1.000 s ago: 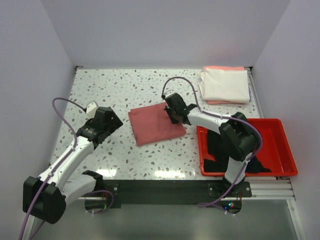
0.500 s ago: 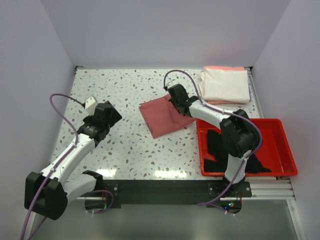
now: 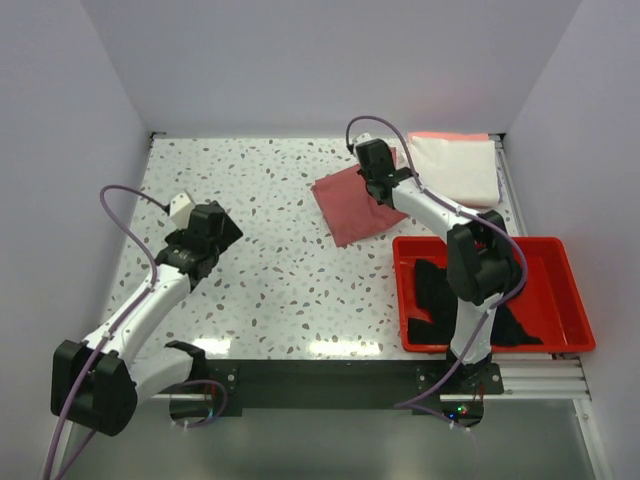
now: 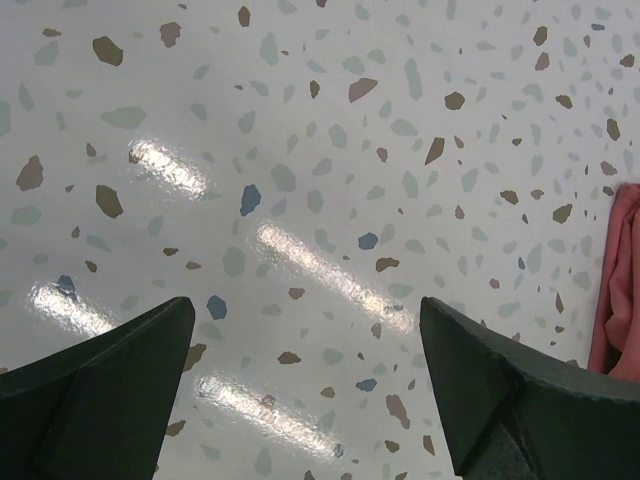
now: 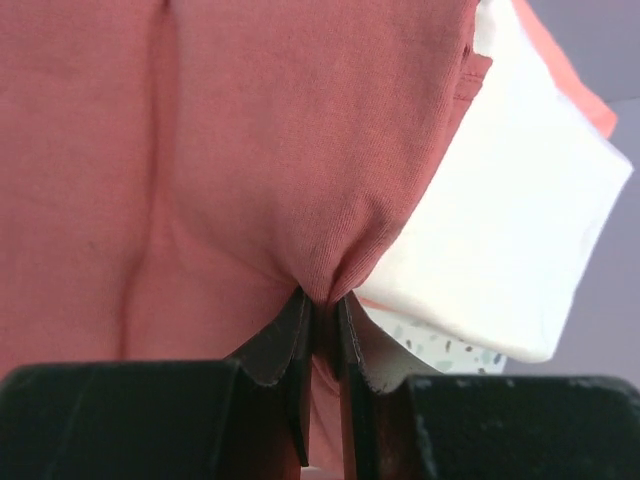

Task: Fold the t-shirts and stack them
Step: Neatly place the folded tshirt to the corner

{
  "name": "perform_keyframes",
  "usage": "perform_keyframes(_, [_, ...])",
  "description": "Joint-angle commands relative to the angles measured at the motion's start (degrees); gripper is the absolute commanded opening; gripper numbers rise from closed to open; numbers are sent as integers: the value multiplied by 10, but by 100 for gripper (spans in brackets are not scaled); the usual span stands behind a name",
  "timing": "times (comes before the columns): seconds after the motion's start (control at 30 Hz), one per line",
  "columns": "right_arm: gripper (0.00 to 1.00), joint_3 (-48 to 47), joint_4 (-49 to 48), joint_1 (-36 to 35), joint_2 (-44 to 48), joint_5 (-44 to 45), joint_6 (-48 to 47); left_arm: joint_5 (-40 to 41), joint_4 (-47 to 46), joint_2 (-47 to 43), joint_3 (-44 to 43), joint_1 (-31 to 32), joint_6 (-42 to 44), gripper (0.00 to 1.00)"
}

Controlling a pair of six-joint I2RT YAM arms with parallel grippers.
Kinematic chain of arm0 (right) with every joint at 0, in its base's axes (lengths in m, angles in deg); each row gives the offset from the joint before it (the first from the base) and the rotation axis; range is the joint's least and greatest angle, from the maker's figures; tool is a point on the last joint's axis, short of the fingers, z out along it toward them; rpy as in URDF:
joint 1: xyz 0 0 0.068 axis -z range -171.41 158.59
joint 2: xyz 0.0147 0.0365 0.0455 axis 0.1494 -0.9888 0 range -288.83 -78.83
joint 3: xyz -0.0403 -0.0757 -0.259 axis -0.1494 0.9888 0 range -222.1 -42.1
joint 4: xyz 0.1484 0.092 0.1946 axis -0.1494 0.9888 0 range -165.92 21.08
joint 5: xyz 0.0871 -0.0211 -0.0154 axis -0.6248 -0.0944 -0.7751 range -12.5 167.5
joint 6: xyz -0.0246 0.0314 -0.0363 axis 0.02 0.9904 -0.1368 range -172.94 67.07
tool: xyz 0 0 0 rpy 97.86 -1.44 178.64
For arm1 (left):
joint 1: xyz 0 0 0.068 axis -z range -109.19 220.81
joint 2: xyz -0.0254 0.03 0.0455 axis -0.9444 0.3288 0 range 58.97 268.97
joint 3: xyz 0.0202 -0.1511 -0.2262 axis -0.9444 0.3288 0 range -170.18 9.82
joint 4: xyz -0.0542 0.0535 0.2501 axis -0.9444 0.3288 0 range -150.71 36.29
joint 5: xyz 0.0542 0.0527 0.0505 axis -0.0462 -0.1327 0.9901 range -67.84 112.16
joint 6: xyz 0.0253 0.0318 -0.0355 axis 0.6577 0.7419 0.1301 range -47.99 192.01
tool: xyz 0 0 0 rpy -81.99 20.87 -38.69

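Observation:
A folded rose-red t-shirt point(image 3: 352, 203) hangs from my right gripper point(image 3: 378, 178), which is shut on its edge; the pinched cloth point(image 5: 300, 180) bunches between the jaws. It sits just left of the stack at the back right: a cream-white t-shirt point(image 3: 455, 168) on a peach-pink one point(image 3: 440, 136). The white shirt point(image 5: 500, 240) and the peach-pink shirt point(image 5: 575, 85) also show in the right wrist view. A black t-shirt point(image 3: 440, 290) lies in the red tray. My left gripper point(image 3: 205, 235) stands open over bare table, its fingers point(image 4: 110, 385) wide apart.
The red plastic tray point(image 3: 570, 290) stands at the front right. White walls close in the speckled table point(image 3: 260, 280) on three sides. A sliver of the rose-red shirt point(image 4: 620, 290) shows at the right edge of the left wrist view.
My right gripper has carried the rose-red shirt back and to the right, up to the stack. The left arm has moved slightly toward the back of the table.

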Motion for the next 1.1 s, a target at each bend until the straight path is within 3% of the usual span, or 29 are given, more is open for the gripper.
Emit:
perform_keyframes(0.0, [0, -52, 1, 10, 1, 44, -47, 8, -5, -21, -24, -4, 4, 100])
perform_keyframes(0.4, [0, -153, 24, 32, -36, 151, 5, 4, 42, -56, -23, -4, -25, 100])
perform_keyframes(0.73, [0, -283, 59, 74, -96, 152, -4, 4, 76, -107, -7, -4, -45, 100])
perform_keyframes(1.07, [0, -297, 89, 86, -65, 137, -20, 1, 94, -121, -6, -4, -53, 100])
